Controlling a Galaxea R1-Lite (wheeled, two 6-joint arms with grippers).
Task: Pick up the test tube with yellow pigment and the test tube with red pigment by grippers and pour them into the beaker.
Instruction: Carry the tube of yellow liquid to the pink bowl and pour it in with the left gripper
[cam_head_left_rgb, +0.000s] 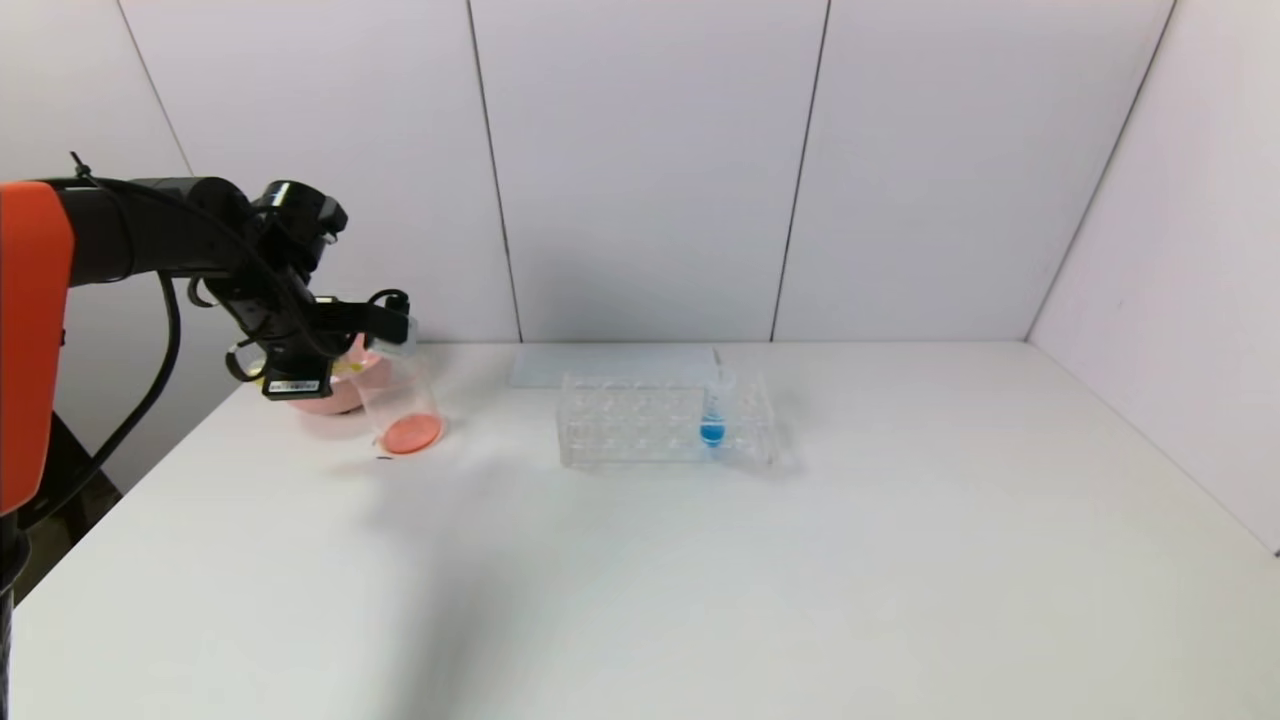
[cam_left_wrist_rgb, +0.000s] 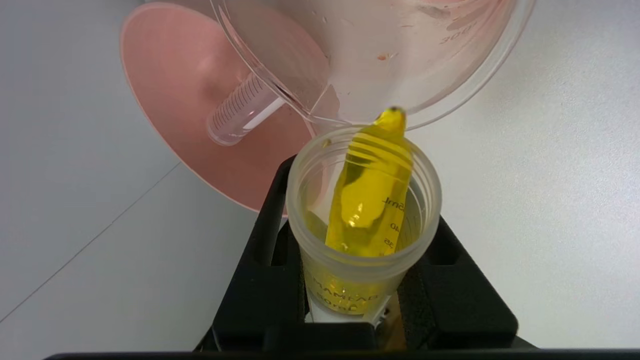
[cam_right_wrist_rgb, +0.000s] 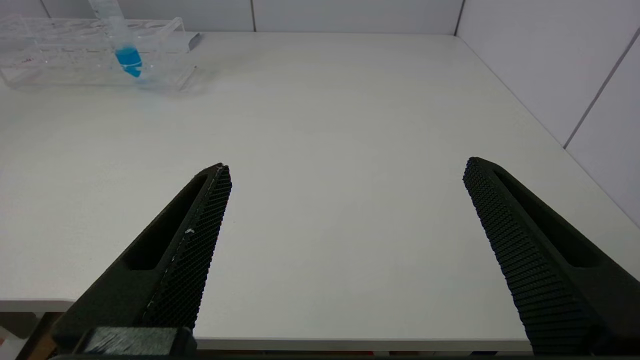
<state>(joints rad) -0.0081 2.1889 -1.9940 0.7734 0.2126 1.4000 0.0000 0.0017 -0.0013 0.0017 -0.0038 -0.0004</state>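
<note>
My left gripper (cam_head_left_rgb: 388, 325) is shut on the test tube with yellow pigment (cam_left_wrist_rgb: 370, 195) and holds it tipped, with its open mouth at the rim of the beaker (cam_head_left_rgb: 403, 400). In the left wrist view (cam_left_wrist_rgb: 362, 205) yellow liquid has run up to the tube's lip. The beaker (cam_left_wrist_rgb: 380, 55) has red-orange liquid in its bottom. An empty clear tube (cam_left_wrist_rgb: 240, 110) lies in the pink bowl (cam_left_wrist_rgb: 190, 100); no tube with red liquid shows. My right gripper (cam_right_wrist_rgb: 346, 165) is open and empty over the table's near edge.
The pink bowl (cam_head_left_rgb: 335, 398) sits just behind the beaker at the table's far left. A clear tube rack (cam_head_left_rgb: 640, 420) stands mid-table with a blue-liquid tube (cam_head_left_rgb: 712, 425) in it. White walls close off the back and the right side.
</note>
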